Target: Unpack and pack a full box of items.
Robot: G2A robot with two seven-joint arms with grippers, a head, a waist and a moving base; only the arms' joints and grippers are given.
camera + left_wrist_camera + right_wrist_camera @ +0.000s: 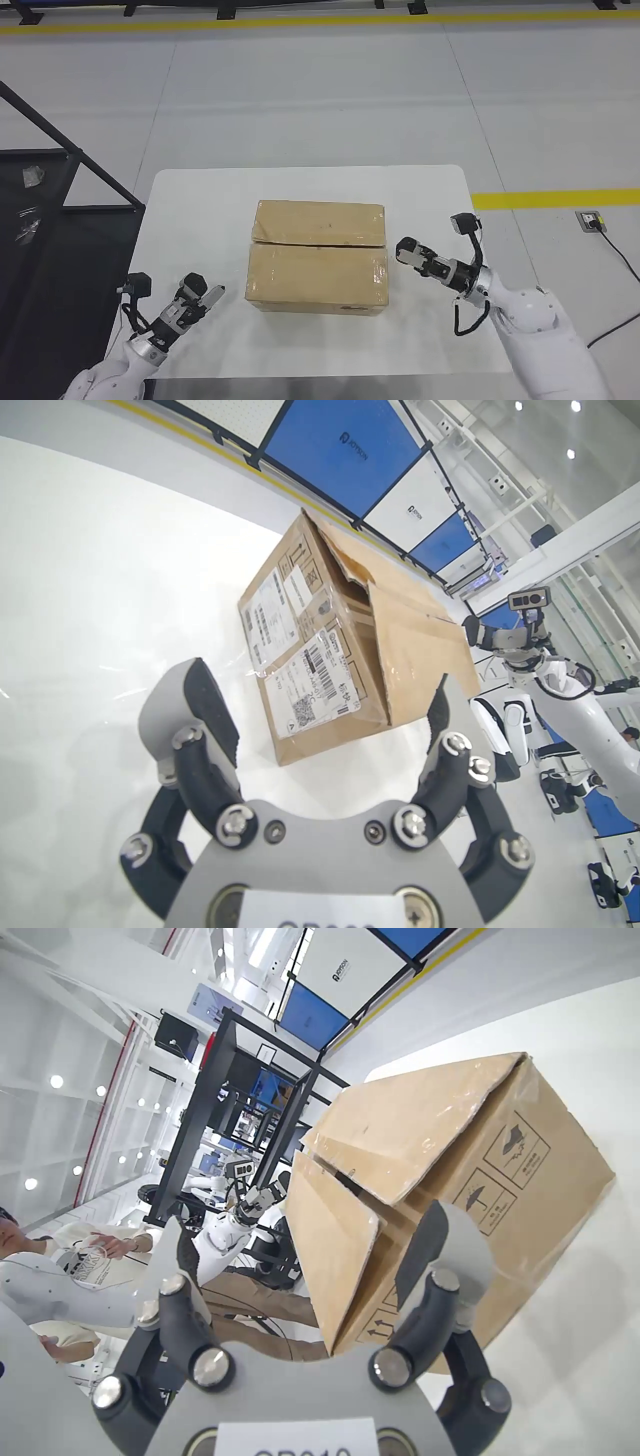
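The table (200, 200) is looked down on from above the arms in the top view, with the cardboard box (318, 255) near mid-frame and an arm at either side of it. The left wrist view is taken from just behind the left gripper (320, 680), low over the table and aimed at the box's labelled end. The right wrist view is taken from behind the right gripper (305, 1220), closer in, at the opposite end — the box is shared by all three views, and the other arm is caught beyond it in each wrist view.
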